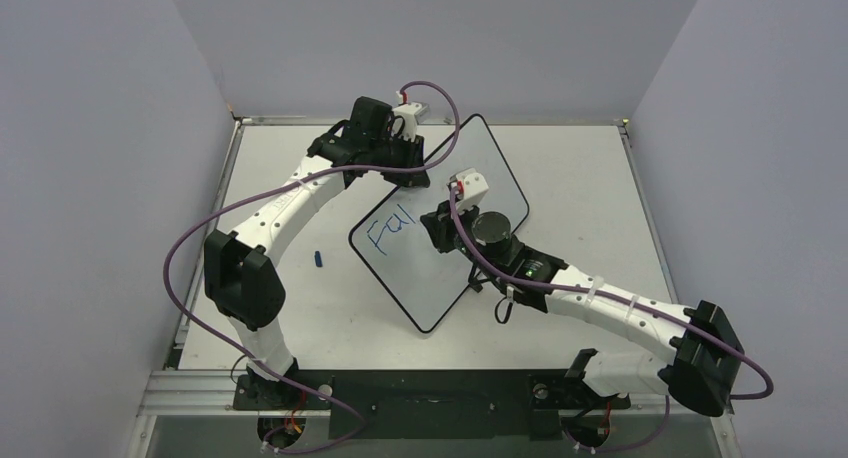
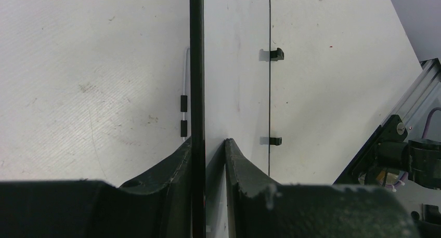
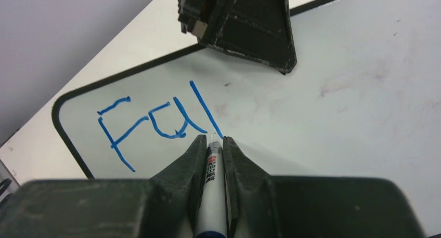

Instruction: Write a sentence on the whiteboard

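- The whiteboard (image 1: 425, 293) sits on the table (image 1: 600, 178), turned so that one corner points toward the arm bases.
- The left gripper (image 2: 210, 143) is at the whiteboard's far edge, with its jaws clamped on the thin black frame, one finger on each face.
- The sentence (image 3: 161, 126) so far is three large blue letters, roughly "Fal", near the whiteboard's left corner.
- The right gripper (image 3: 213, 140) hangs over the middle of the whiteboard, jaws closed on a marker (image 3: 212, 196).
- The marker's tip is just off the whiteboard, near the foot of the last letter.
- A small blue object (image 1: 318, 258) lies on the table just left of the whiteboard, apart from it.
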Action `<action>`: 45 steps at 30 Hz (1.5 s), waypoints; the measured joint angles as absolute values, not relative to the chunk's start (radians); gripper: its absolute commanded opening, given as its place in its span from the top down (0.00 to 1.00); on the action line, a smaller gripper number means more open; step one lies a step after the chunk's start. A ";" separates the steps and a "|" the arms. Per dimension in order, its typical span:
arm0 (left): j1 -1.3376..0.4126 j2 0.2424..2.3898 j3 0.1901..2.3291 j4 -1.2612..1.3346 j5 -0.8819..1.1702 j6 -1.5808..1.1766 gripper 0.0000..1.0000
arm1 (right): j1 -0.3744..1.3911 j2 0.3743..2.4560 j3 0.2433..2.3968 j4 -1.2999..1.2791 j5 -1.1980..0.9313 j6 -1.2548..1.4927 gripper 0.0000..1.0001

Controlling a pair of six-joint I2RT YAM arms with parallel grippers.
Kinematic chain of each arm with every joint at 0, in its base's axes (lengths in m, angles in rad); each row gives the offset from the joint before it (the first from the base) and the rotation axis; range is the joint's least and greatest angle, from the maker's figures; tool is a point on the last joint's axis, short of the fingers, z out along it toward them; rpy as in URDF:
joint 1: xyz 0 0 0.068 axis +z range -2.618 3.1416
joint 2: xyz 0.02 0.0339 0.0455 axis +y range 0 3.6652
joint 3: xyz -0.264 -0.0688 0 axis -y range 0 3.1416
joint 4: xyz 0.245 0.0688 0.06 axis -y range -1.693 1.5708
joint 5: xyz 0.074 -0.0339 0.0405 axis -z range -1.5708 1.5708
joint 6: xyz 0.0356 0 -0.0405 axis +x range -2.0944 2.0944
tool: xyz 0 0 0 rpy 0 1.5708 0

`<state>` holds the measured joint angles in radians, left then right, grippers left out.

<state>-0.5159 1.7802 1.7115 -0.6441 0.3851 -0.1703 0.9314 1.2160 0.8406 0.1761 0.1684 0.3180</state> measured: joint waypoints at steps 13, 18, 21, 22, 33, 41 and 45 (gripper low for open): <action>-0.516 1.780 1.711 -0.645 0.385 -0.172 1.00 | 0.931 1.302 0.993 0.186 0.149 0.316 1.00; -0.516 1.779 1.711 -0.645 0.385 -0.172 1.00 | 0.932 1.332 1.012 0.186 0.134 0.314 1.00; -0.516 1.779 1.711 -0.645 0.385 -0.173 1.00 | 0.933 1.339 1.015 0.186 0.126 0.314 1.00; -0.516 1.779 1.711 -0.645 0.385 -0.173 1.00 | 0.933 1.340 1.016 0.187 0.125 0.314 1.00; -0.516 1.778 1.711 -0.646 0.385 -0.173 1.00 | 0.938 1.388 1.050 0.217 0.114 0.314 1.00; -0.516 1.776 1.711 -0.648 0.384 -0.173 1.00 | 0.938 1.396 1.051 0.227 0.120 0.313 1.00; -0.516 1.776 1.711 -0.648 0.384 -0.173 1.00 | 0.938 1.396 1.051 0.227 0.137 0.307 1.00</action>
<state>-0.5159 1.7763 1.7115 -0.6479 0.3843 -0.1730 0.9379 1.3956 1.0512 0.2272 0.1368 0.3065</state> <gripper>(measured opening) 0.189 0.103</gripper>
